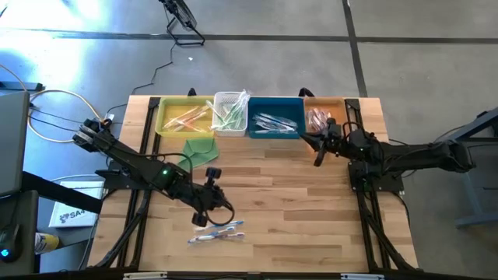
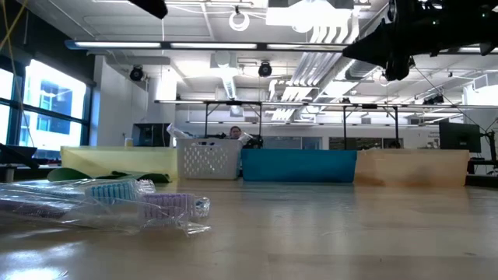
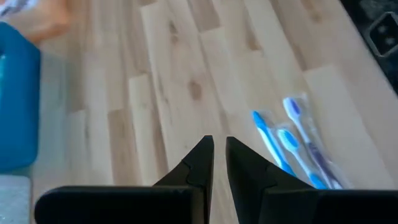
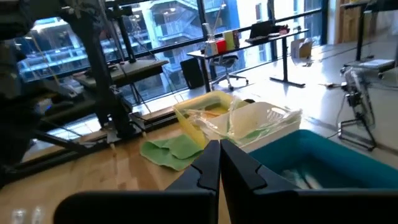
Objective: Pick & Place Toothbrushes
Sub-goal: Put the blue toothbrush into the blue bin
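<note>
We see the left gripper (image 1: pixel 204 220) well above the near part of the wooden table (image 1: pixel 311 202), over a small group of wrapped toothbrushes (image 1: pixel 218 231) that lie on the wood near the front edge. In the left wrist view its two dark fingers (image 3: pixel 202 165) stand close together with a narrow gap between them, and nothing sits in that gap — the gripper is nearly clenched and empty. The blue-handled brushes (image 3: pixel 297 149) lie below it on the boards, apart from the fingers.

We see the right gripper (image 1: pixel 319 158) near the far right of the table, just in front of the blue bin (image 1: pixel 274 134) and the tan bin (image 1: pixel 336 104). Its fingers (image 4: pixel 211 165) are clenched tight and grasp nothing.

Four bins line the far edge — from left to right the yellow bin (image 1: pixel 167 118), the white basket (image 1: pixel 221 99), the blue bin and the tan bin. Each holds sorted wrapped brushes. A folded green cloth (image 1: pixel 201 149) lies on the table just in front of the yellow bin.

In the low view, the loose wrapped brushes (image 2: pixel 148 206) rest flat on the table at the near left.
</note>
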`<state>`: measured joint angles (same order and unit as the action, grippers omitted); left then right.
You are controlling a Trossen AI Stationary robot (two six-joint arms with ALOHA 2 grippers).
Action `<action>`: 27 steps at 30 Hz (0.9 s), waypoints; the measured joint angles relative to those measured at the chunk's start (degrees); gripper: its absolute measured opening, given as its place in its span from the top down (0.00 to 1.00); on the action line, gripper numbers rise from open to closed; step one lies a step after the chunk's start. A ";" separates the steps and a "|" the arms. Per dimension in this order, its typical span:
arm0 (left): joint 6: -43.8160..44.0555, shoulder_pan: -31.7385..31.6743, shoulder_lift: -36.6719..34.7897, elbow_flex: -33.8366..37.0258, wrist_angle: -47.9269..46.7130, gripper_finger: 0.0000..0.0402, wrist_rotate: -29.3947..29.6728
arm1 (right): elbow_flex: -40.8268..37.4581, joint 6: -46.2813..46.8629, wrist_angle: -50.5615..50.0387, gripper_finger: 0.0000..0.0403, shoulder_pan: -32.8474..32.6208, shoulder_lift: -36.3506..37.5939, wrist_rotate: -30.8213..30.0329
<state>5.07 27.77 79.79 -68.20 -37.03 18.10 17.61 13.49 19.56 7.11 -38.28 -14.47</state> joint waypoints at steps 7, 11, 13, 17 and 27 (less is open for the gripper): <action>-0.09 0.00 -0.02 0.00 -2.69 0.91 -3.02 | 0.00 2.29 -0.05 0.99 -3.64 -4.31 -0.10; -0.05 0.00 0.71 0.00 -4.50 0.91 -5.68 | 0.00 3.31 -0.01 0.99 -5.33 -7.15 -0.14; -0.03 0.00 1.09 0.00 -5.11 0.91 -6.03 | 0.00 3.30 -0.01 0.99 -5.80 -8.41 -0.17; -0.13 0.00 2.76 0.00 -4.87 0.91 -7.27 | 0.00 3.28 0.45 0.99 -6.01 -10.59 -0.40; 4.14 0.00 9.74 0.02 -5.44 0.77 -13.77 | 0.00 3.39 0.44 0.99 -6.01 -13.47 -0.19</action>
<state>9.21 27.77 89.53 -68.18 -42.47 4.33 17.61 16.89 20.00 1.10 -51.75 -14.66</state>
